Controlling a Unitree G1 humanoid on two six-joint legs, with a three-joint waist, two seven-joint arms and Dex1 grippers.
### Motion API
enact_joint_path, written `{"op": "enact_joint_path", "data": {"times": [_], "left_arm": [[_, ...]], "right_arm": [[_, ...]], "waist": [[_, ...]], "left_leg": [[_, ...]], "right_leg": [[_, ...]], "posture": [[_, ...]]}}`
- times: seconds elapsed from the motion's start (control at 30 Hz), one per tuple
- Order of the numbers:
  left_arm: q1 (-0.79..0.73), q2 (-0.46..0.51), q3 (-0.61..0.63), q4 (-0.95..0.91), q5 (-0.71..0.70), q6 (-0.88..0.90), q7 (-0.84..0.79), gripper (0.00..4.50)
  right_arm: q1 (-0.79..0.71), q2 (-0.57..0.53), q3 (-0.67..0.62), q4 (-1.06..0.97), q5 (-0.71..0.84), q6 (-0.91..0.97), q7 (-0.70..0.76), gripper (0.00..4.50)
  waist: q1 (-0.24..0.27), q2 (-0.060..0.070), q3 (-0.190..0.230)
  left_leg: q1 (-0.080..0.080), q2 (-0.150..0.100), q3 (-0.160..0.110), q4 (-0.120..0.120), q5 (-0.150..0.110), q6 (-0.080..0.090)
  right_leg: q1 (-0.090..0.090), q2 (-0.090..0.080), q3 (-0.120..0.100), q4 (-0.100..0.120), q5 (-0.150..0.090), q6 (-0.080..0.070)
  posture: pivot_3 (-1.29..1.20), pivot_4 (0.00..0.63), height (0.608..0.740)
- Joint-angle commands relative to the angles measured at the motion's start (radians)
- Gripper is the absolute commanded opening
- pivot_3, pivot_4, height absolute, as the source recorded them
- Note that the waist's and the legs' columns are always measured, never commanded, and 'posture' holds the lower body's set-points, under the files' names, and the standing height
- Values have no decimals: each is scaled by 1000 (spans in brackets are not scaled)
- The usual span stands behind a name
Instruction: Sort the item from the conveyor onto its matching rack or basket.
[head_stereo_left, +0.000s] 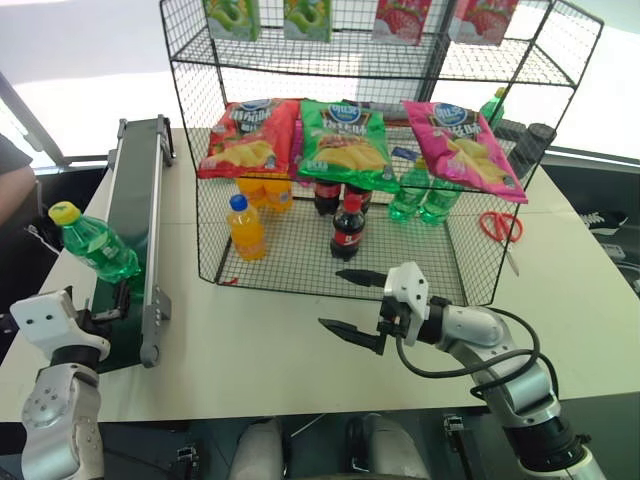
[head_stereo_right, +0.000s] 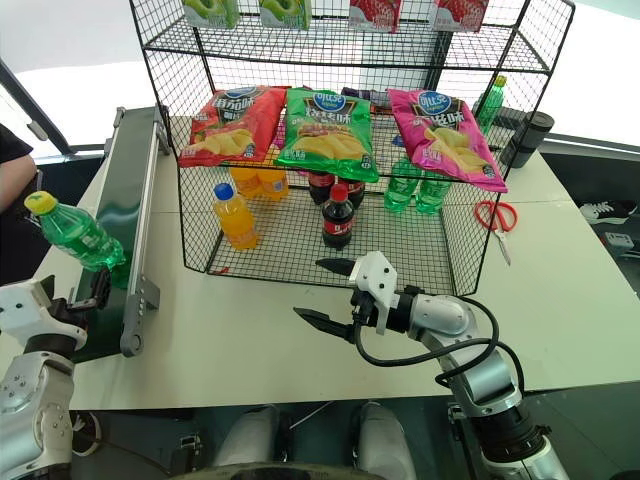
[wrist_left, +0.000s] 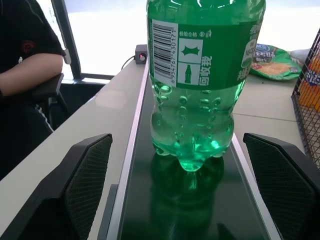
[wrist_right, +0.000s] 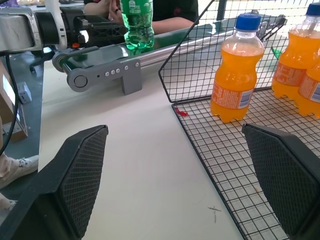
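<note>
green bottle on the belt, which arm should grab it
Left. The left gripper is open at the end of the belt, with the green bottle standing just ahead between its fingers. The right gripper hangs open over the table by the rack.

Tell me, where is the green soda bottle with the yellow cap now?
The green soda bottle stands upright on the conveyor, on the robot's left near the belt's near end, just ahead of the open left gripper.
</note>
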Motion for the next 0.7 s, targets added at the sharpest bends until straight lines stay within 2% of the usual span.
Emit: {"op": "enact_joint_path", "data": {"times": [0.03, 0.37, 0.47, 0.53, 0.57, 0.7], "left_arm": [[-4, 19, 12, -11, -5, -22, -6, 4500], [-5, 19, 3, -11, 0, -16, -6, 4500], [1, 13, -1, -12, 1, -20, -9, 3623], [5, 9, -3, -15, 4, -22, -6, 2783], [6, 9, -4, -17, 6, -22, -4, 2607], [10, 13, 2, -30, 9, -35, -2, 2608]], "right_arm": [[-1, 5, 2, -18, 15, -9, 3, 4480], [-2, 7, 4, -14, 18, -7, 6, 4480], [-3, 7, 4, -13, 18, -7, 7, 4500], [-4, 7, 4, -12, 18, -7, 8, 4500], [-5, 7, 4, -11, 18, -8, 9, 4500], [-8, 9, 3, -7, 18, -9, 10, 4500]], "waist": [[0, 0, 0], [-1, 0, 0], [-1, 0, 0], [-1, 0, 0], [-1, 0, 0], [0, 0, 0]], "left_leg": [[0, 0, 0, 0, 0, 0], [0, 0, 0, 0, 0, 0], [0, 0, 0, 0, 0, 0], [0, 0, 0, 0, 0, 0], [0, 0, 0, 0, 0, 0], [0, 0, 0, 0, 0, 0]], "right_leg": [[0, 0, 0, 0, 0, 0], [0, 0, 0, 0, 0, 0], [0, 0, 0, 0, 0, 0], [0, 0, 0, 0, 0, 0], [0, 0, 0, 0, 0, 0], [0, 0, 0, 0, 0, 0]], "posture": [[0, 150, 736], [0, 150, 736], [0, 150, 736], [0, 150, 736], [0, 150, 736], [0, 150, 736]]}}
